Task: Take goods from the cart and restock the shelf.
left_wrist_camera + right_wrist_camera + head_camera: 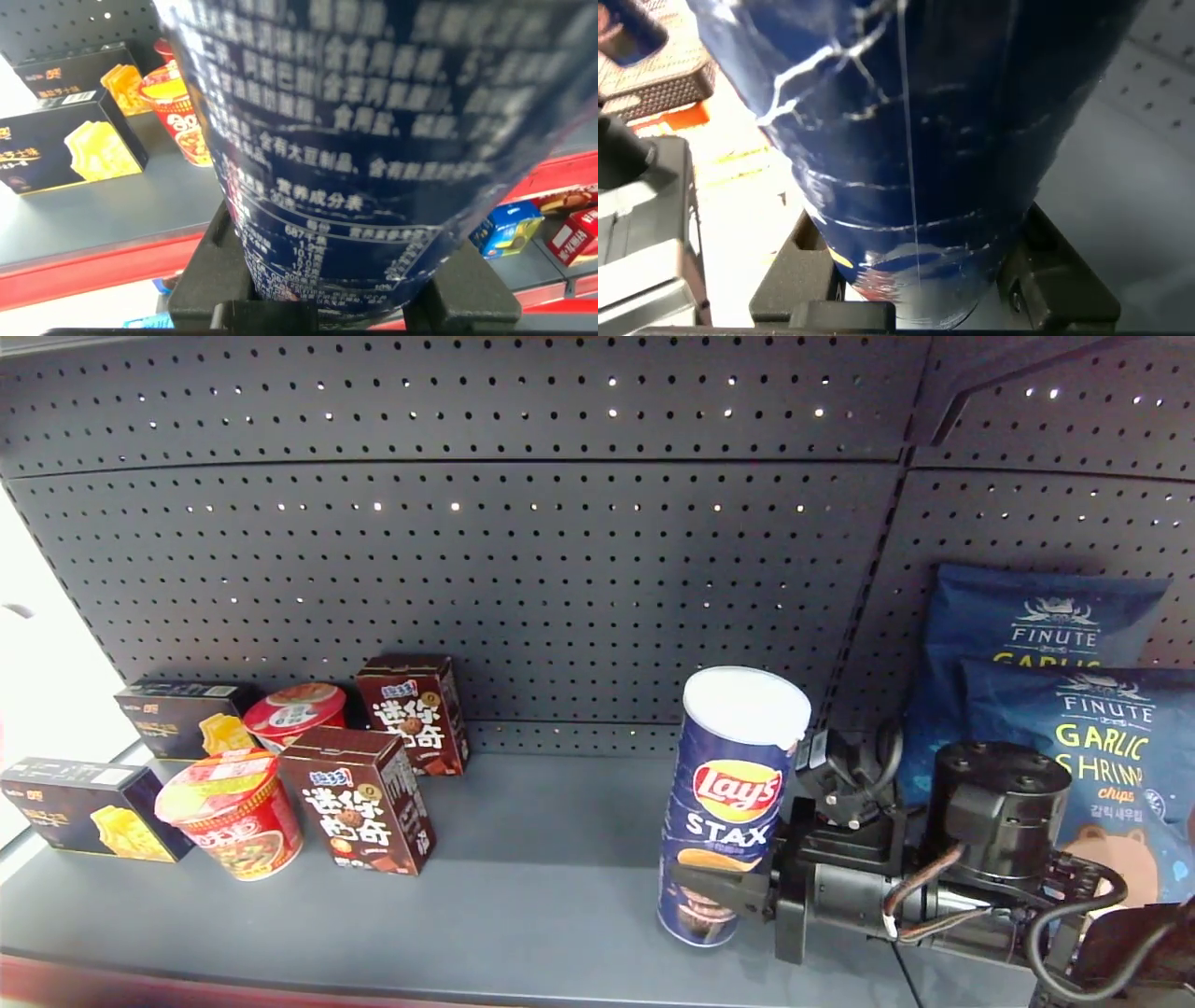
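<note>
Bare shelf (551, 868) lies open to me between the brown boxes (364, 803) and noodle cups (233, 821) near its left end and the can (738, 784) in my right gripper (719, 889). Chip bags (1074, 728) crowd the right end; pegboard (560, 597) closes the back edge.

The dark grey metal shelf (523, 896) carried two black-and-yellow boxes (89, 807), two red noodle cups (233, 821), two brown cardboard boxes (359, 803) at left, blue crisp bags (1074, 728) at right
</note>
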Tool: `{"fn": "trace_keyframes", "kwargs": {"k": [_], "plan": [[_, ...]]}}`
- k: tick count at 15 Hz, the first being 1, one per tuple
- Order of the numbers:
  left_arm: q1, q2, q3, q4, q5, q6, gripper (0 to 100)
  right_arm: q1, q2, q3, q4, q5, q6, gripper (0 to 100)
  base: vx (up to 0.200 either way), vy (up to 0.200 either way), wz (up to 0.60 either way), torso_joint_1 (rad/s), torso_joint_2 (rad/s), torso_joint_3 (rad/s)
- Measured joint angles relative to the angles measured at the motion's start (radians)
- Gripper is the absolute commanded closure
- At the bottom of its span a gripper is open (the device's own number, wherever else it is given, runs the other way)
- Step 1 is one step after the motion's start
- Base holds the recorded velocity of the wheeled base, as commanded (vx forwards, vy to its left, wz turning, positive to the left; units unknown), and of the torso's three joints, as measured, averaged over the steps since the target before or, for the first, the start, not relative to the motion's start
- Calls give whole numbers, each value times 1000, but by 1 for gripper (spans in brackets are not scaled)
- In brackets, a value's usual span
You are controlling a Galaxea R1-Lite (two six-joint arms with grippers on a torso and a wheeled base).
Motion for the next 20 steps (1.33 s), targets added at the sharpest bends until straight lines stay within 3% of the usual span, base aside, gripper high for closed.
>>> {"fn": "trace_keyframes", "kwargs": {"k": [8, 19, 20], "plan": [[9, -5, -6, 0, 2, 0, 100, 9, -4, 80, -3, 0, -6, 100, 0, 0, 0, 0, 0, 0], [9, -13, 4, 2, 2, 0, 100, 25, 86, 54, -40, 2, 3, 100, 0, 0, 0, 0, 0, 0], [9, -15, 8, 2, 1, 0, 100, 24, 93, 52, -40, 5, 1, 0, 0, 0, 0, 0, 0, 0]]}}
